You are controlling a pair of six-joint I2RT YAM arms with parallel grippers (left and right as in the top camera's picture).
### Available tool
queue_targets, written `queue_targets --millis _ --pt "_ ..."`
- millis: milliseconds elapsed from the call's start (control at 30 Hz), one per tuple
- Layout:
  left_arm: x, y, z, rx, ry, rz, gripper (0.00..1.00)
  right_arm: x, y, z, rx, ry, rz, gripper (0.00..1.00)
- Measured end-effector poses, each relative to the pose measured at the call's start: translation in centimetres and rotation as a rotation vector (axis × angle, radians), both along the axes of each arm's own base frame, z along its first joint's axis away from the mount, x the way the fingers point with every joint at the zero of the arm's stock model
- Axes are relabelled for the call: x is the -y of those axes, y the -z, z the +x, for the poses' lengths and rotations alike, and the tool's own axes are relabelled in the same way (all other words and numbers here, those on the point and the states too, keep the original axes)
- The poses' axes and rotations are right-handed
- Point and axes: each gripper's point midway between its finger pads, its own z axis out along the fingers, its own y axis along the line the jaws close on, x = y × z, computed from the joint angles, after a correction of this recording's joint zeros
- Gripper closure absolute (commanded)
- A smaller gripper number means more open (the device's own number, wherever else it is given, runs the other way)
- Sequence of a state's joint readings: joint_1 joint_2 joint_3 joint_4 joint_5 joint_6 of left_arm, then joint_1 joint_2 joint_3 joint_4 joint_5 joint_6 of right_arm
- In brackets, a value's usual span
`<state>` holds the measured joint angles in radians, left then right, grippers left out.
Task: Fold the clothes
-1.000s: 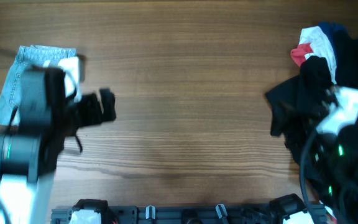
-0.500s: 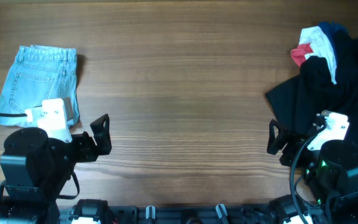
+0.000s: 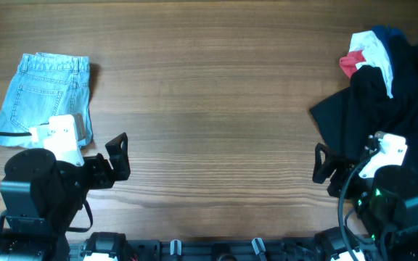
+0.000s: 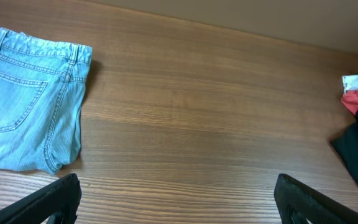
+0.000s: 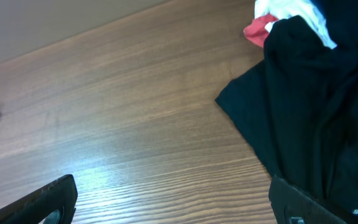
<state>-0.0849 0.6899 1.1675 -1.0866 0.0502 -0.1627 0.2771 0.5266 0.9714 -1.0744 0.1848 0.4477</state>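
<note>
at the far left of the brown wooden table (image 3: 216,87), the pair of pale-blue faded denim jeans (image 3: 46,98) was seen lying flat in a compact folded rectangle, waistband toward the far edge, so one garment could be judged done. at the far right, the other clothes were heaped unfolded: a large black garment (image 3: 383,116) was spread loosely, with a white piece (image 3: 376,51), a red piece (image 3: 350,65) and a navy piece (image 3: 387,32) bunched at its far side. most of the task was therefore judged to be left. the left gripper (image 3: 119,155) was held high at the near left, on the near side of the jeans and apart from them, its fingers (image 4: 48,200) set wide with nothing between. the right gripper (image 3: 321,164) was held at the near right beside the black garment's near-left edge, likewise spread wide and empty; whether cloth was touched could not be told.
</note>
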Motion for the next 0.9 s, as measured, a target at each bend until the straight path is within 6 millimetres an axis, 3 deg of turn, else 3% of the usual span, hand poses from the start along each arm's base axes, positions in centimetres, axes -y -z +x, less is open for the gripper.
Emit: queue_targets --millis 133,400,700,900 --pt "0.0 0.0 0.0 -0.001 0.0 0.0 0.0 0.0 -0.8 0.7 0.144 -0.042 -0.032 0.0" --pt "0.0 0.1 0.0 -0.002 0.0 0.0 0.0 -0.8 3.3 1.9 0.386 -0.139 -0.089 0.0" --pt "0.0 0.1 0.0 -0.004 0.0 0.0 0.0 -2.1 3.3 4.3 0.664 -0.196 -0.129 0.0" --pt "0.0 0.1 0.0 -0.003 0.0 0.0 0.0 -2.6 8.4 5.5 0.617 -0.253 -0.211 0.0"
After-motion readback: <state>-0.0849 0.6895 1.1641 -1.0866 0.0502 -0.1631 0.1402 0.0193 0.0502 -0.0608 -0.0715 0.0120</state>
